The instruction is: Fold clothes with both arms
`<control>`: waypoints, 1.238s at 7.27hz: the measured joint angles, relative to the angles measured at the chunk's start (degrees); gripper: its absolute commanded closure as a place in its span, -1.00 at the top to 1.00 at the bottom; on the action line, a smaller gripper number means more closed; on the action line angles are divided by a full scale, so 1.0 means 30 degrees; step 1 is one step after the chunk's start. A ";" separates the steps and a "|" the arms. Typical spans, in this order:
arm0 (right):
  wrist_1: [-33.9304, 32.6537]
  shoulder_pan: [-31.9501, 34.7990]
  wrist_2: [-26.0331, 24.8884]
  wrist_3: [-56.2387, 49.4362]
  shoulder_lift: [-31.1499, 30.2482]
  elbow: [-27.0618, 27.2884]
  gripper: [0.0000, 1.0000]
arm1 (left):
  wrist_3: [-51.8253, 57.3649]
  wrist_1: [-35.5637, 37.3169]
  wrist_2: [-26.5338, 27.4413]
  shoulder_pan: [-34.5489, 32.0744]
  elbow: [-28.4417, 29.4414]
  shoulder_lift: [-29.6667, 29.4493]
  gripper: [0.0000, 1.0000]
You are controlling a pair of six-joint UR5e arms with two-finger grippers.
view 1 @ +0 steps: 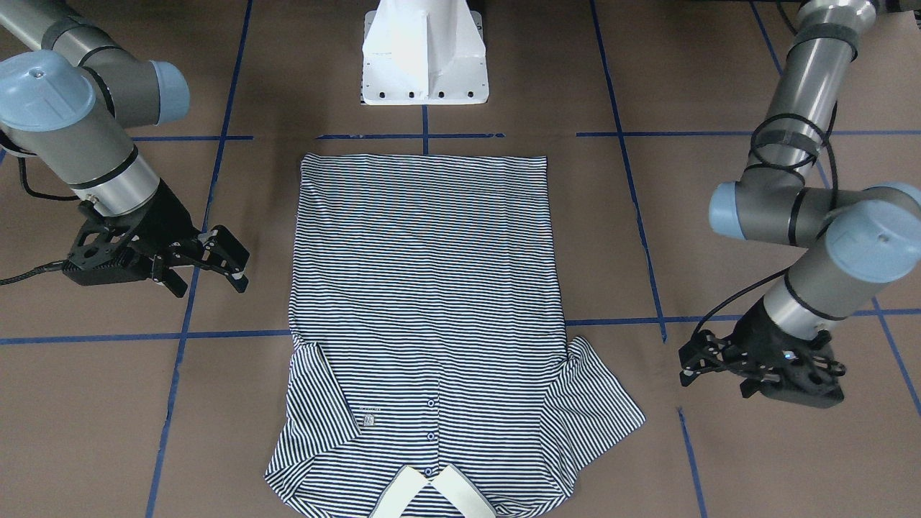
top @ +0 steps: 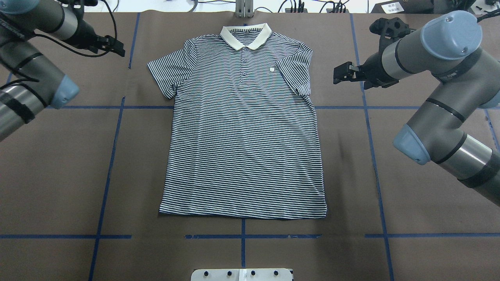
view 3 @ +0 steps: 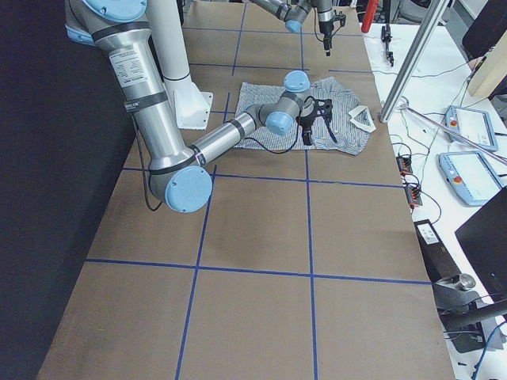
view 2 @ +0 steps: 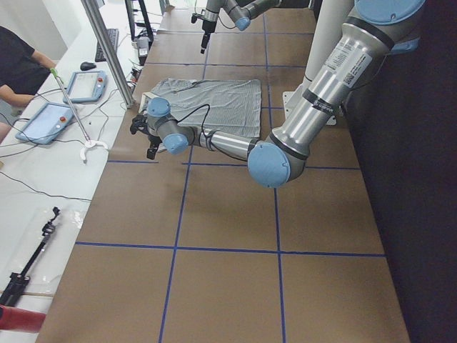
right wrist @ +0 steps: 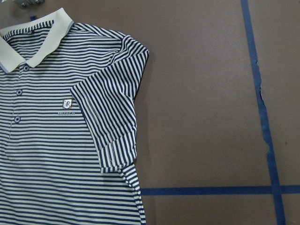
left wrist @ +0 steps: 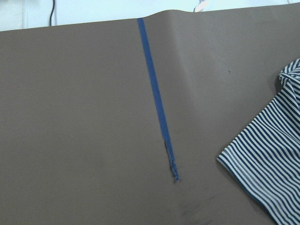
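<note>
We find the right end effector (view 1: 211, 280) with fingers parted, empty, beside the shirt | left end effector (view 1: 685, 358) looks parted too, though less clearly, empty, off the spread sleeve | polo shirt (top: 244, 128) flat, face-up, mid-desk (top: 390, 195), touched by neither | front view crops its collar (top: 245, 34); logo (right wrist: 67, 104) lettering unreadable.

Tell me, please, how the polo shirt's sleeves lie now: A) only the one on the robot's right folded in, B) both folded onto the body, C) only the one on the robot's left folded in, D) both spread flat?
A: overhead, the right-side sleeve lies folded over the chest of the polo shirt beside the logo; the left-side sleeve is spread flat.
</note>
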 measured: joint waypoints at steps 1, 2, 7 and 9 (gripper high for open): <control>-0.0013 0.0002 0.0595 -0.0642 -0.0003 -0.0146 1.00 | -0.0101 -0.0606 0.0446 0.0380 0.1574 -0.1089 0.74; 0.0008 -0.0002 0.0863 -0.1106 0.0090 -0.0358 1.00 | -0.0245 -0.0853 0.1054 0.0746 0.2646 -0.1810 0.64; 0.0108 0.0004 0.1032 -0.1370 0.0635 -0.1127 1.00 | -0.0667 -0.1078 0.2454 0.1575 0.4839 -0.3194 0.23; 0.0109 0.0004 0.1028 -0.1324 0.0633 -0.1189 1.00 | -0.0679 -0.1101 0.2517 0.1748 0.4898 -0.3257 0.22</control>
